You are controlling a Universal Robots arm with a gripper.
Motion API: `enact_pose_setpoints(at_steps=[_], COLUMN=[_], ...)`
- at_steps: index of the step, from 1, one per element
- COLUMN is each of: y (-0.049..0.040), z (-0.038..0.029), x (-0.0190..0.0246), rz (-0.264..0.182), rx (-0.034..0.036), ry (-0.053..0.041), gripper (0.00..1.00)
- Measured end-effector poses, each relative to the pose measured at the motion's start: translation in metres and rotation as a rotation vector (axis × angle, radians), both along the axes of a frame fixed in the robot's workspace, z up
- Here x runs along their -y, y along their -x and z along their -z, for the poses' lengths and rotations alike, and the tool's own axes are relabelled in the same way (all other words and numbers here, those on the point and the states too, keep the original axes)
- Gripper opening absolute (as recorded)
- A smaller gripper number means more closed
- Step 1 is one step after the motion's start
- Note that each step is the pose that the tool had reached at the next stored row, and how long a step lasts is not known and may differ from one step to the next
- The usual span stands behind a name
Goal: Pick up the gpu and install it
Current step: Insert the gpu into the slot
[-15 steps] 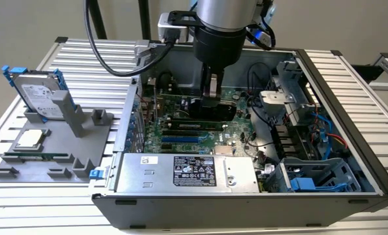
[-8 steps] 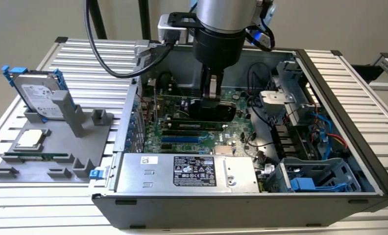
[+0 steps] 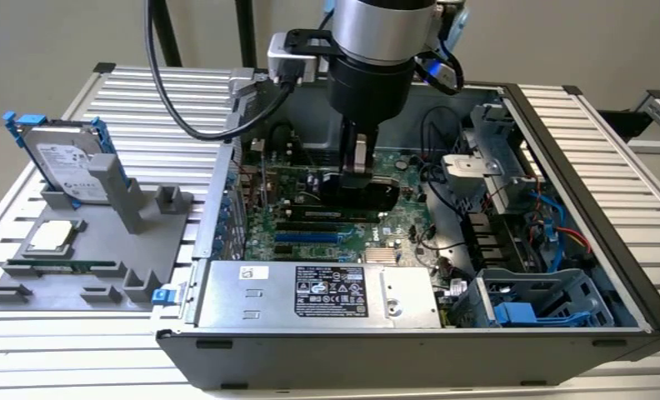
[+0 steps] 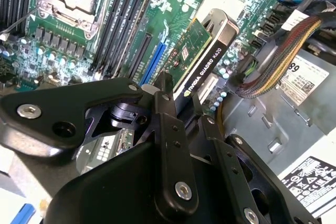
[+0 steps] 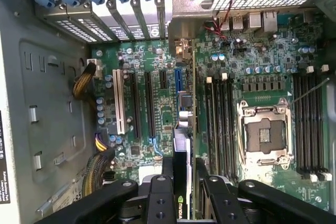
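Note:
The gpu (image 3: 366,197), a green card with a black cooler block, stands on edge inside the open computer case, just above the green motherboard (image 3: 307,218). My gripper (image 3: 356,171) reaches down from above and is shut on the card's upper edge. In the second wrist view the gpu (image 4: 202,51) runs out from between my black fingers (image 4: 167,124), beside the blue expansion slot (image 4: 152,61). In the first wrist view the gpu (image 5: 185,145) appears edge-on over the slots, its bracket end toward the case's rear openings. I cannot tell whether it touches a slot.
A silver power supply (image 3: 307,292) lies along the case's near side. Bundled cables (image 3: 552,212) and a drive cage (image 3: 536,304) fill the exterior view's right. Outside the case, a grey fixture (image 3: 141,250) carries a hard drive in a blue frame (image 3: 69,162), a processor chip (image 3: 50,237) and a memory stick (image 3: 63,267).

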State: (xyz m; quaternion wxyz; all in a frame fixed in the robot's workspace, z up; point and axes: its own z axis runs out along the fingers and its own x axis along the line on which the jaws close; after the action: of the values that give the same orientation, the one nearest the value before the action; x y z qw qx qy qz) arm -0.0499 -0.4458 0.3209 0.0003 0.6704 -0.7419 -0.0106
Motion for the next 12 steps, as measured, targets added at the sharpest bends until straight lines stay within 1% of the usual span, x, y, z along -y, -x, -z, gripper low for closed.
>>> enact_pose_setpoints(at_steps=[5, 12], y=[0.0010, 0.0040], z=[0.0049, 0.0156], x=[0.0000, 0.0000], rz=[0.000, -0.003], rx=[0.0000, 0.0000], ry=[0.0002, 0.0002], gripper=[0.00, 0.00])
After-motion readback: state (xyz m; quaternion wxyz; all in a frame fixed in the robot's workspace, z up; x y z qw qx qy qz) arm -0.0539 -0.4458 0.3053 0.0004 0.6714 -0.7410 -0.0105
